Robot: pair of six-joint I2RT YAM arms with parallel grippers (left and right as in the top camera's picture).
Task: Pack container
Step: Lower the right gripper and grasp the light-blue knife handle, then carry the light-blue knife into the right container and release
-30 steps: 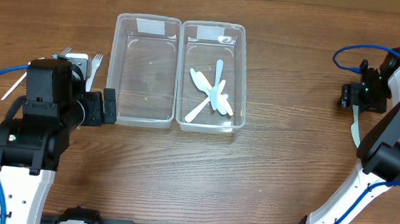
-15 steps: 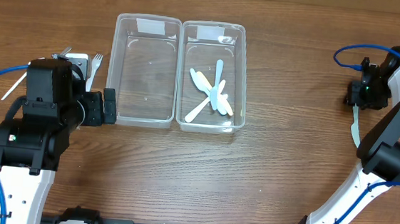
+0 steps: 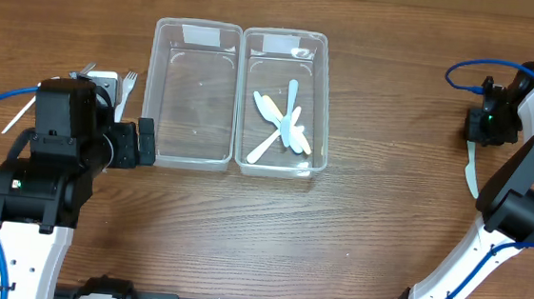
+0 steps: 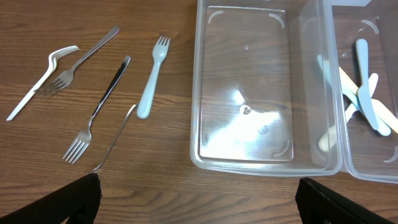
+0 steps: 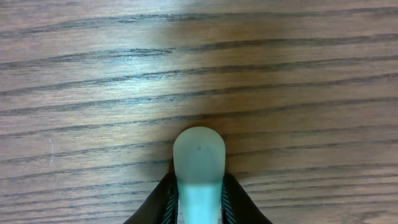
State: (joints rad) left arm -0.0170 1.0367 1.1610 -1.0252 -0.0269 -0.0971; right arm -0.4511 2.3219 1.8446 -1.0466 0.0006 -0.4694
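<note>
Right gripper [image 5: 199, 196] pinches the pale utensil [image 5: 199, 152], its rounded end poking out ahead of the jaws. Best to lift straight up, grip firm.

The right bin [image 3: 320, 106] stands touching the left bin's [image 3: 190, 105] right side, with cutlery [image 3: 283, 124] piled in it. Forks [image 4: 107, 93] lie scattered on the table [image 3: 241, 233] left of the left bin (one close to its wall). Well to its right, a utensil [image 5: 199, 162] sits in my right gripper [image 5: 199, 186].
</note>
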